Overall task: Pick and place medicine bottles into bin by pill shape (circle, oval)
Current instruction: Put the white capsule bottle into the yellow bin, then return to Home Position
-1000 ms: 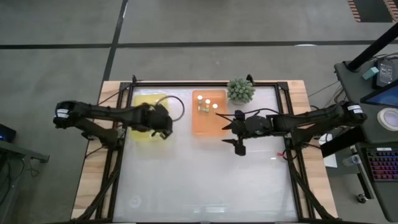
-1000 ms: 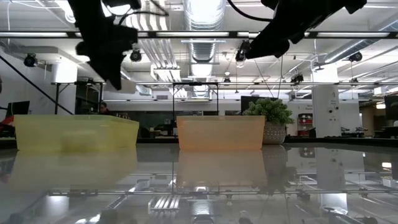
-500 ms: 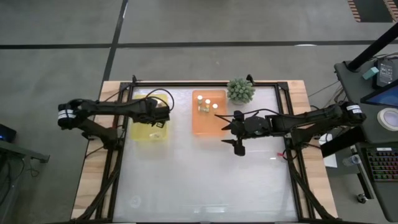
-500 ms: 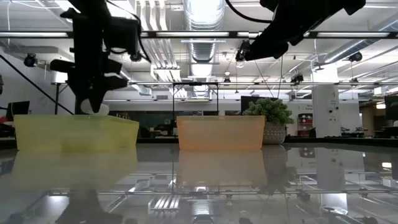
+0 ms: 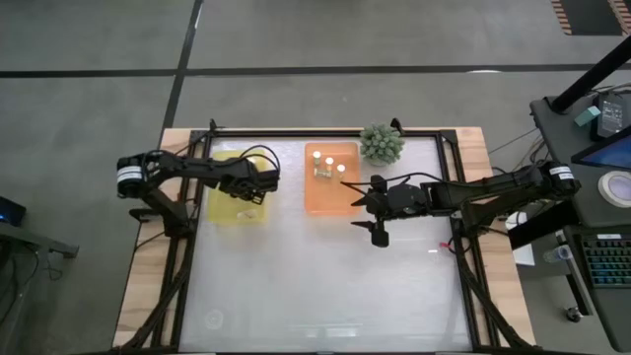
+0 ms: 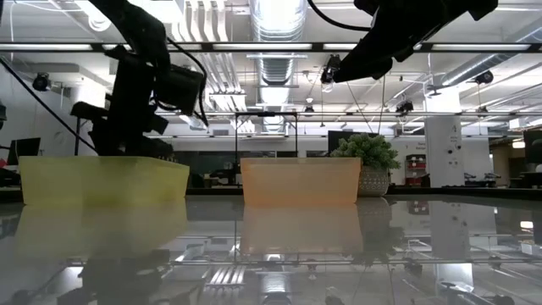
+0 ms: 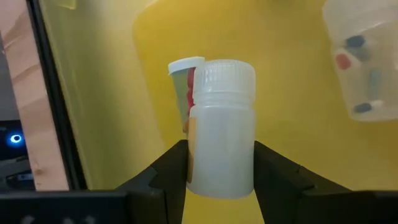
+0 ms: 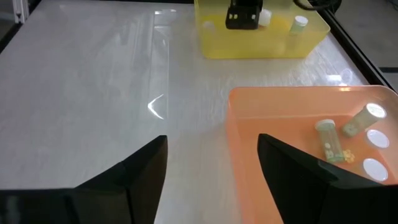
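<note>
Your left gripper (image 7: pixel 219 163) is clamping a medicine bottle (image 7: pixel 221 127), cap pointing away from the wrist, inside the yellow bin (image 5: pixel 225 204); right gripper (image 5: pixel 378 209) idling open beside the orange bin (image 5: pixel 330 194).

The left arm reaches in from the table's left edge toward the far left part of the table, elbow bent, wrist angled down. The left gripper (image 5: pixel 252 193) points downward, its two dark fingers (image 7: pixel 168 171) clamped on the sides of a white-capped bottle (image 7: pixel 221 127). The right arm stretches in from the right edge toward the table's middle. The right gripper (image 5: pixel 377 211) hangs above the surface, fingers (image 8: pixel 146 171) spread apart and empty.
</note>
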`<action>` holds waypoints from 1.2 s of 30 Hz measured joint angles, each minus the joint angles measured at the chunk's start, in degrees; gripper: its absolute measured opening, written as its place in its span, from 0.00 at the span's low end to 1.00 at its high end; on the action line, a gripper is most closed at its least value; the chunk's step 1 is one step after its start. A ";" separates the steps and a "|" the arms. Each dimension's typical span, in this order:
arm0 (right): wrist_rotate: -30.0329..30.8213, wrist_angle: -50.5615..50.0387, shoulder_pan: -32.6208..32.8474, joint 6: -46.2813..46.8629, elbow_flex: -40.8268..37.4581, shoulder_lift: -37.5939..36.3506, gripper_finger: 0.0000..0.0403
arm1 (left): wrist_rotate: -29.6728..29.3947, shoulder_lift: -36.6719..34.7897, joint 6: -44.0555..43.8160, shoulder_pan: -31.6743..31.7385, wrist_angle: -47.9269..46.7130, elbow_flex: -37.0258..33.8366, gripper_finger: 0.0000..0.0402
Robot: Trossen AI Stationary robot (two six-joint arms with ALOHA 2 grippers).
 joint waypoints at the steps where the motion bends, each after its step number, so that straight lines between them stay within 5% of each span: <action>1: 0.00 -0.05 -0.01 -0.01 0.00 0.01 0.60 | -0.01 0.54 0.00 0.09 0.51 0.00 0.33; 25: 0.00 -0.14 0.00 -0.59 0.00 0.01 0.62 | -0.01 1.39 4.52 0.20 3.01 1.15 0.49; 36: -0.01 0.11 0.00 -2.20 -0.04 0.03 0.59 | 1.52 -7.95 13.65 -4.54 -0.94 5.42 0.50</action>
